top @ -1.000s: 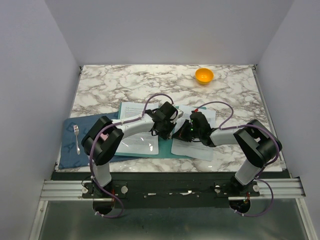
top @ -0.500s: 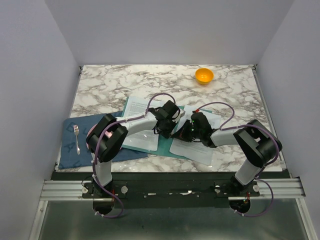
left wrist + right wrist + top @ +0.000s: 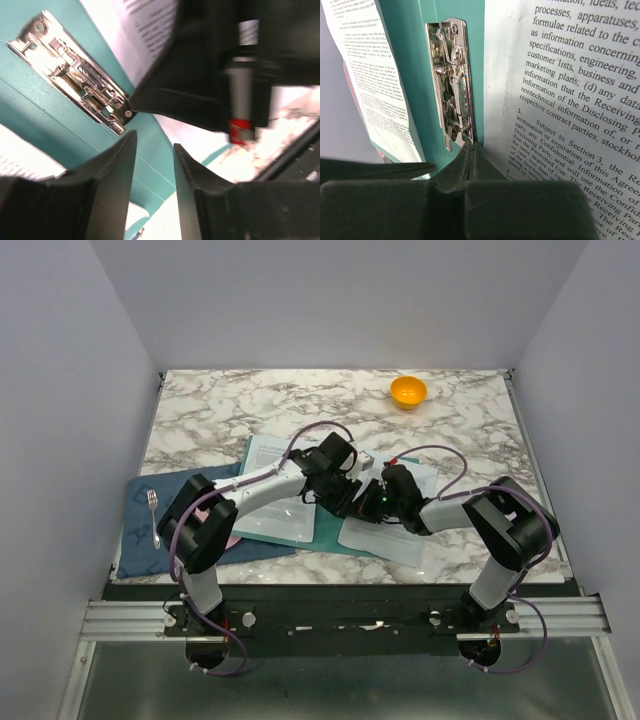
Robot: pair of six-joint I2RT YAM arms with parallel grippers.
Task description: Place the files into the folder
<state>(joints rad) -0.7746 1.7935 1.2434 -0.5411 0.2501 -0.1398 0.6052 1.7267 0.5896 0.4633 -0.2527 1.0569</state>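
The teal folder [image 3: 330, 530] lies open on the table, with its metal clip [image 3: 452, 80] on the spine. One stack of files [image 3: 275, 510] lies on its left half, another [image 3: 395, 535] on its right half. My left gripper [image 3: 347, 494] hangs over the spine, open and empty, with teal folder [image 3: 150, 165] showing between its fingers and the clip [image 3: 75, 75] beyond them. My right gripper [image 3: 367, 503] is shut, its tips [image 3: 472, 146] touching the near end of the clip, next to the right sheet [image 3: 580, 100]. The two grippers are almost touching.
An orange bowl [image 3: 408, 391] stands at the back right. A dark blue placemat [image 3: 150, 535] with a fork [image 3: 153, 515] lies at the left, partly under the folder. My right gripper's body [image 3: 215, 65] fills the upper right of the left wrist view.
The folder's left half, with its sheet, has turned and slid right. My left gripper has risen a little over the spine, close to my right gripper, which has barely moved.
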